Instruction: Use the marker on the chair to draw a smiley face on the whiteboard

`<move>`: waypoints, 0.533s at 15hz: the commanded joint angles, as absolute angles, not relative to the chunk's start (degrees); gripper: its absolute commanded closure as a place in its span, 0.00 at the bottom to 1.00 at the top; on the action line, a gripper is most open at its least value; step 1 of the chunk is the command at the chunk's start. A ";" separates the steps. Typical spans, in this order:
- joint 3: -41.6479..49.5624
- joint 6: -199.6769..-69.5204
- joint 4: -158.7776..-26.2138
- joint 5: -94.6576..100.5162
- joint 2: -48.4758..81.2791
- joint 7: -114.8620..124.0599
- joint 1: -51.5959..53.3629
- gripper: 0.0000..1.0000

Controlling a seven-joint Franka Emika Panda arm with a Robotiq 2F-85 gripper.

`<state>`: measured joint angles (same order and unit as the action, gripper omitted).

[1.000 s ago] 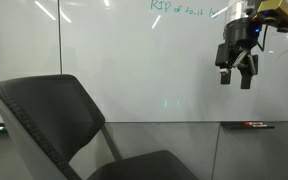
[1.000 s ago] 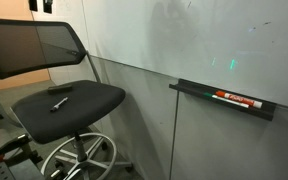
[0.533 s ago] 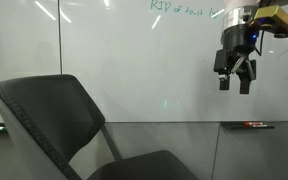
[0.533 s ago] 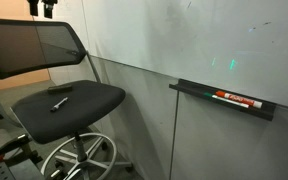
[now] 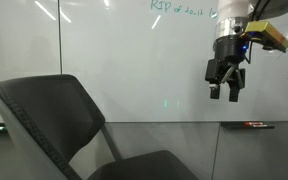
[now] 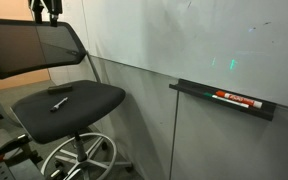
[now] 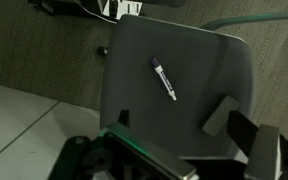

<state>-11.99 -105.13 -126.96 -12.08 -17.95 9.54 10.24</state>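
Note:
The marker point(image 6: 59, 103), a slim pale stick with a dark cap, lies on the seat of the dark padded chair point(image 6: 84, 98). In the wrist view the marker point(image 7: 165, 80) rests aslant on the chair point(image 7: 199, 60) seat, well below my gripper point(image 7: 171, 117). In an exterior view my gripper point(image 5: 226, 88) hangs high in front of the whiteboard point(image 5: 134, 60), open and empty, to the right of the chair point(image 5: 44, 110) back. The whiteboard point(image 6: 184, 40) carries green handwriting along its top. The smiley face is out of view.
A red-and-white marker point(image 6: 237, 99) lies in the tray point(image 6: 199, 90) under the board; it also shows as a red-and-white marker point(image 5: 254, 125) low on the board's right. The chair's wheeled base point(image 6: 79, 158) stands on the floor beside the wall.
My gripper has drifted left and slightly down in front of the board, and has turned a little. It stays open. The marker and chair have not moved.

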 commanded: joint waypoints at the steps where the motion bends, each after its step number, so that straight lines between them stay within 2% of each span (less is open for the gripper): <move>1: -11.80 -108.01 -127.84 -13.00 -16.51 6.62 10.95 0.00; 8: -10.98 -111.67 -130.60 -14.88 -11.81 -0.60 11.49 0.00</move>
<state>-11.80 -109.71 -130.12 -12.36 -13.39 4.01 10.48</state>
